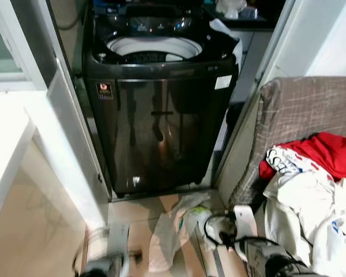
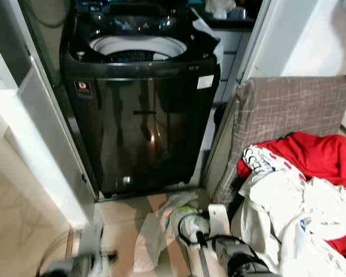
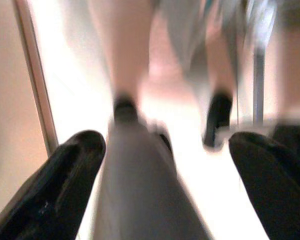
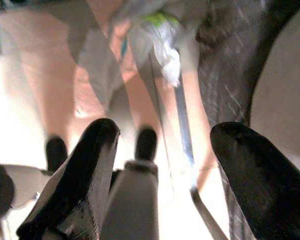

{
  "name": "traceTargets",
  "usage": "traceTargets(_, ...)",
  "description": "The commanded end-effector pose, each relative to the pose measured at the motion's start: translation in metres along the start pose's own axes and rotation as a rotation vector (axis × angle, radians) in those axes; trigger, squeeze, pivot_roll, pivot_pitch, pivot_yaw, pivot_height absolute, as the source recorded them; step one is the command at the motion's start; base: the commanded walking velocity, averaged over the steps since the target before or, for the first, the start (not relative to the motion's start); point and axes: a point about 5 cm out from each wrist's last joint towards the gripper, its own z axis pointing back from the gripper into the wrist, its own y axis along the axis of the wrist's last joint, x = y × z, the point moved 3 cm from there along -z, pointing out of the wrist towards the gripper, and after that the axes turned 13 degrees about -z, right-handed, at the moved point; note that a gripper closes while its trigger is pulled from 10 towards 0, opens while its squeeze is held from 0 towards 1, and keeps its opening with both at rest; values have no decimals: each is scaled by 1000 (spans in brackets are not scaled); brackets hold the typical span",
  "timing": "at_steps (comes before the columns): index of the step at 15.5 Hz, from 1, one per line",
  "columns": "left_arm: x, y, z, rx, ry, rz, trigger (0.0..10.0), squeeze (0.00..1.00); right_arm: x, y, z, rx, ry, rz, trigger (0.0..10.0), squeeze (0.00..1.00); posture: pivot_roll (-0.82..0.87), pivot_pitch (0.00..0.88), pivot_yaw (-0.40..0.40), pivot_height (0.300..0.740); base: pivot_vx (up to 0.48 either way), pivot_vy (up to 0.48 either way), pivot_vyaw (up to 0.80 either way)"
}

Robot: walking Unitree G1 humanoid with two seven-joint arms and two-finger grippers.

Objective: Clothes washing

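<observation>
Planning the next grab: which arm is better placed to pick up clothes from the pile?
Probably right: the right gripper, fingers apart, hangs beside the clothes pile on the robot's right. The left gripper is over bare floor.

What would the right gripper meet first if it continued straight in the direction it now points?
Probably the tiled floor. The right gripper, fingers open, points down at it, and the white and green cloth lies farther along that line. Blur leaves the depth uncertain.

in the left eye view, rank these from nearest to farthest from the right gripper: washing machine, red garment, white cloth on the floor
From the right gripper:
1. white cloth on the floor, just to its left.
2. red garment, up on the chair, to its right.
3. washing machine, ahead, lid open.
</observation>
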Motion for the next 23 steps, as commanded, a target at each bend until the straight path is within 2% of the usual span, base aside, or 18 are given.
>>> traceTargets(1,11,-9,-2,-30,-12,-115,10000,0,7,-9,0,-43,-34,11,10000,0,-4,0,-36,740,0,0,0)
traceTargets(2,20,-8,-3,-22,-39,-193,10000,0,0,-11,0,-51,-6,4,10000,0,-11,0,-32,740,0,0,0)
traceTargets(3,23,-5,-3,-8,-42,-205,10000,0,-6,-10,-1,-47,20,-7,10000,0,-11,0,-32,740,0,0,0)
traceTargets(5,17,0,-3,14,1,-245,10000,0,-12,-10,-1,-45,32,15,10000,0,0,1,-40,740,0,0,0)
traceTargets(7,13,1,-2,4,-9,-152,10000,0,-14,-10,-1,-43,46,35,10000,0,3,2,-39,740,0,0,0)
traceTargets(9,10,8,-2,27,-7,-115,10000,0,-18,-10,-2,-26,36,32,10000,0,7,0,-40,740,0,0,0)
traceTargets(10,10,13,-1,52,-12,-78,10000,0,-17,-11,-2,-25,28,7,10000,0,5,0,-39,740,0,0,0)
traceTargets(12,10,23,0,89,-14,-3,10000,0,-19,-13,-2,-33,31,-113,10000,0,-5,0,-32,740,0,0,0)
traceTargets(14,8,24,0,95,4,-14,10000,0,-23,-15,-2,-33,42,-121,10000,0,-10,4,-34,740,0,0,0)
traceTargets(16,8,21,0,75,3,30,10000,0,-27,-17,-3,-28,58,-120,10000,0,-12,12,-37,740,0,0,0)
traceTargets(17,4,22,0,77,15,67,10000,0,-25,-17,-3,-17,44,-146,10000,0,-12,23,-41,740,0,0,0)
traceTargets(18,3,23,0,81,17,70,10000,0,-25,-17,-3,-18,43,-149,10000,0,-12,23,-41,740,0,0,0)
traceTargets(20,-10,37,3,143,60,103,10000,0,-30,-19,-3,-21,60,-193,10000,0,-10,28,-44,740,0,0,0)
traceTargets(22,-29,58,10,235,111,183,10000,0,-28,-18,-3,-10,56,-191,10000,0,-6,29,-45,740,0,0,0)
traceTargets(23,-27,41,6,208,120,170,10000,0,-25,-6,-2,15,54,-169,10000,0,2,34,-50,740,0,0,0)
